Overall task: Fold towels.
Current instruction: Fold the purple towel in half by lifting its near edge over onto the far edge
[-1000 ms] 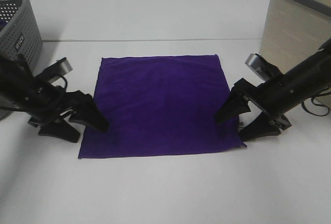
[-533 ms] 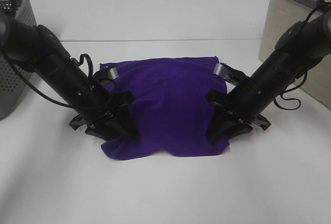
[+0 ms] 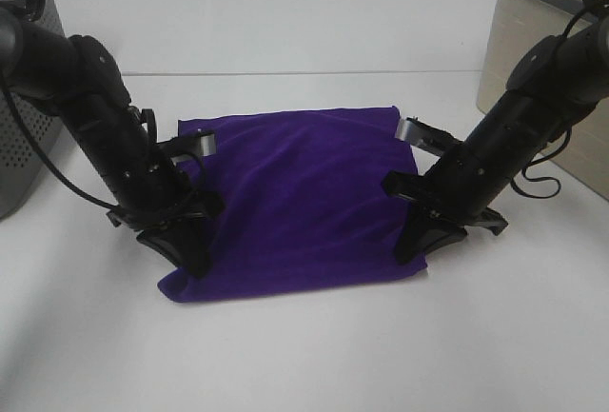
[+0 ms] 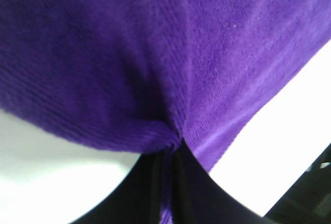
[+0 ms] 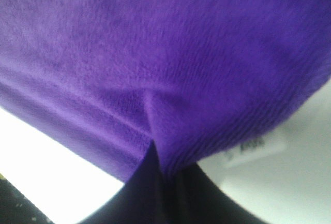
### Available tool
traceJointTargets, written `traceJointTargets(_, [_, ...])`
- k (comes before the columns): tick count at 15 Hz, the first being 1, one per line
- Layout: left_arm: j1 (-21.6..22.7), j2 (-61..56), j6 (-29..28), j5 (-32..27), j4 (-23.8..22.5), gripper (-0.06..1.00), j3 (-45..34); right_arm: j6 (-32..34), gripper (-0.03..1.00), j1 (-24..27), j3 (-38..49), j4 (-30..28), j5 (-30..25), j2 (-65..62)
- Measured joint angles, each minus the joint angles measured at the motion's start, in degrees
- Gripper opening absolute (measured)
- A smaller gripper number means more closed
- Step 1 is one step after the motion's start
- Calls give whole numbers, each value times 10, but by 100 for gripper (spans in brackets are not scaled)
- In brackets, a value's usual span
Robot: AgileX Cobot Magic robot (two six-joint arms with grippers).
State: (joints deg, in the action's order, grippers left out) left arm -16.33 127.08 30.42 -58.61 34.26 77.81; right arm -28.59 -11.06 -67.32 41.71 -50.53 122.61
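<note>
The deep purple towel (image 3: pixel 295 203) lies in the middle of the white table (image 3: pixel 314 355). My left gripper (image 3: pixel 186 250) is shut on its near left corner. My right gripper (image 3: pixel 416 245) is shut on its near right corner. Both near corners are still down on the table, and the front edge lies flat between them. In the left wrist view the towel (image 4: pixel 155 58) bunches into the shut fingers (image 4: pixel 150 193). In the right wrist view the towel (image 5: pixel 165 53) is pinched in the same way, and its small white tag (image 5: pixel 253 149) shows beside the fingers (image 5: pixel 170 198).
A grey perforated basket (image 3: pixel 24 98) stands at the left edge. A beige fabric bin (image 3: pixel 552 41) stands at the right, close behind the right arm. The table's far seam runs just behind the towel.
Both grippers came in from the towel's sides and shut on its near corners. The left gripper has since moved back to the left, spreading the front edge wider.
</note>
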Motion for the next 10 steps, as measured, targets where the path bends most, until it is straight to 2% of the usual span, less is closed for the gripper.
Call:
traceJointTargets(3, [0,-58,0,4,-33,0,36,0,3,0,-10,-2,15,-68])
traceJointTargets(6, [0,-74,0,21,-46,0,108,0,3,0,-93,-2,18,-80])
traceJointTargets(10, [0,-62,-5,118,-86,0,166,1,3,0,-241,-25,51,-64])
